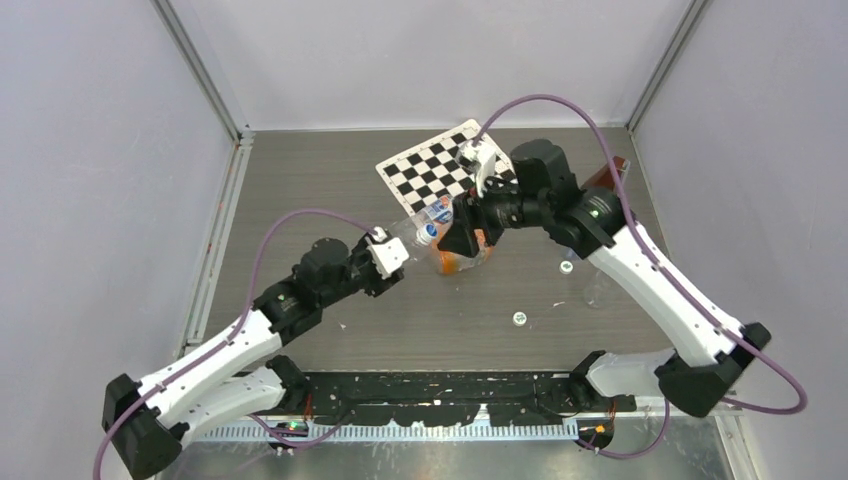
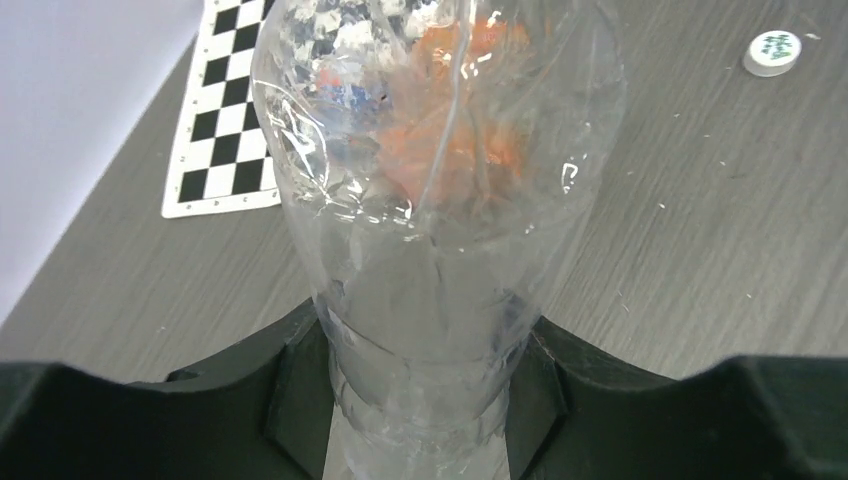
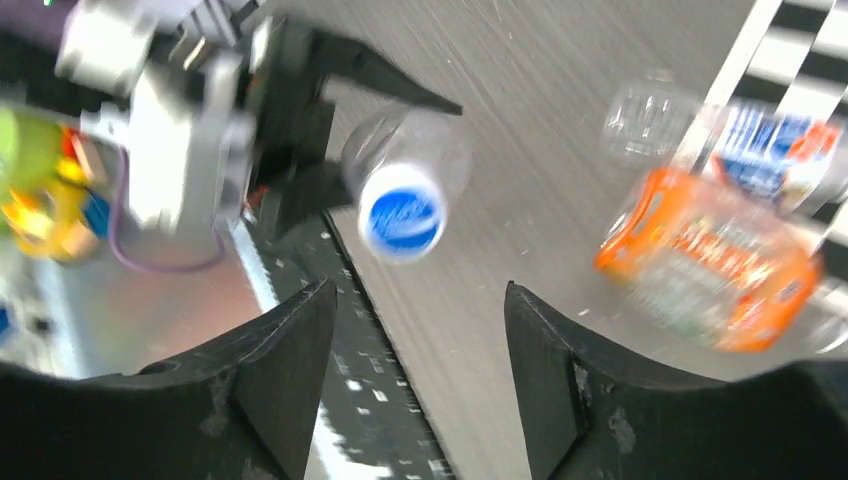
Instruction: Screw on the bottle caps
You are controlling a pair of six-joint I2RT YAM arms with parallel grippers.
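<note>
Clear plastic fills the left wrist view: the left gripper point(image 2: 425, 320) is clamped on a clear bottle point(image 2: 440, 200), its fingers pressed against the ribbed body on both sides. The bottle is held sideways over the bench point(image 1: 300, 180), with a white cap point(image 3: 402, 218) printed in blue on its neck. The right gripper point(image 3: 420, 292) stands spread just in front of that cap, holding nothing. A loose cap point(image 1: 520, 318) and a second loose cap point(image 1: 567, 266) lie on the bench near the right arm. Motion blur smears an orange-labelled bottle point(image 3: 710, 265). How tightly the cap sits cannot be told.
</note>
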